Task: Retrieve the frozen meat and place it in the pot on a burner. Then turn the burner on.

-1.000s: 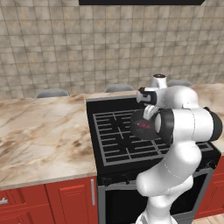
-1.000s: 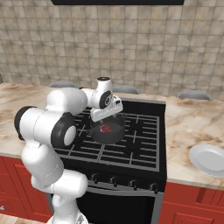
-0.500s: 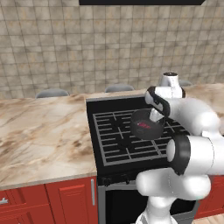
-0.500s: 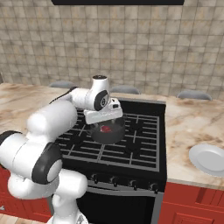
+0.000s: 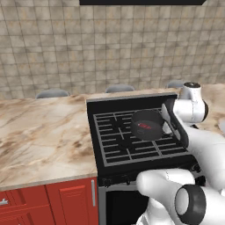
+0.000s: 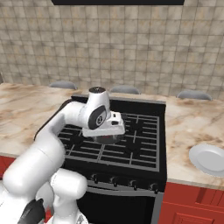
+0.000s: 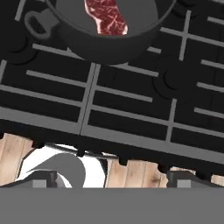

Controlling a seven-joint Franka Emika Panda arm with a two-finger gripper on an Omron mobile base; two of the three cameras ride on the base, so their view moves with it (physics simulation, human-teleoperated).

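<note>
- Pot [image 5: 148, 125] standing on the range [image 5: 115, 145], on the grates in the middle; dark, round, straight-sided, one loop handle at upper left in the hand view.
- Meat [image 7: 106, 16] lying flat on the pot's floor, red-pink with pale streaks, much smaller than the pot; seen as a small red patch inside the pot [image 7: 109, 41] from the left base view too.
- Burner [image 7: 131, 105] under and around the pot: grey parallel bars, like the neighbouring sections.
- Tool [image 6: 114, 127] hanging above the range just in front of the pot, tilted toward the range's front edge; jaws wide apart, nothing between them, tips low in the hand view.
- Pot mostly hidden behind the tool in the right base view.
- Knobs [image 6: 124, 182] in a row along the range's front panel.
- Marbled surface [image 5: 41, 132] left of the range and on its right as well.
- White plate [image 6: 209, 159] on the surface right of the range, well apart from the pot.
- Red cabinets [image 5: 48, 202] below the surface, left of the range.
</note>
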